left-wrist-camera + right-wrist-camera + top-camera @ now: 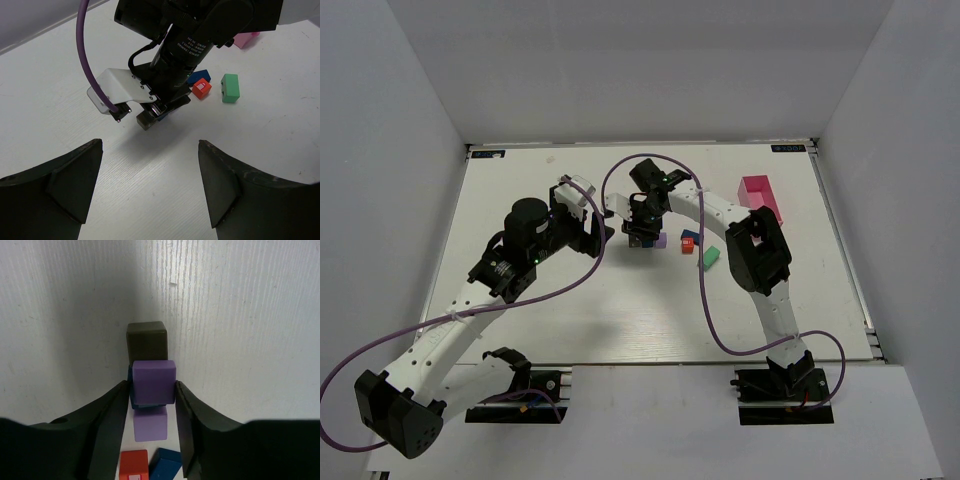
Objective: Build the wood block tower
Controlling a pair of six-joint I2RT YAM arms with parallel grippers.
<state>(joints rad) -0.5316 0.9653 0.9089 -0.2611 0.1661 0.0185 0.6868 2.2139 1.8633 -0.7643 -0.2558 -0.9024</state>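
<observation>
- Purple, red, blue and green dot the white table [570, 310] in the top view. I count one loose purple block [660, 241], one red block [687, 244], one loose blue block [691, 235] and one green block [711, 257]. One pink tray [760, 195] sits well apart to the right. The right gripper [640, 238] hangs mid-table just left of these four, and what lies under it is hidden from here.
- In the left wrist view, my left gripper [150, 145] stands wide open with nothing between its fingers, near the stack and facing it. Under the right gripper I count one dark grey block [146, 121] touching one blue base block [161, 116]. Beyond them are one red, one more blue, one green and the tray.
- In the right wrist view, the wood block tower [150, 367] is directly below the camera. The top purple block [154, 383] sits on the blue base block, with the dark grey block just behind it. The right fingers [112, 415] press against both sides of the top purple block, so I read it as gripped.
- Here I count two purple, two blue, one dark grey and one red. The green block is out of frame.
- I judge this to be the placing step. To do it well, I part the jaws evenly and lift straight up, so neither finger drags the top purple block off its base. I also keep the left arm away from the stack.
</observation>
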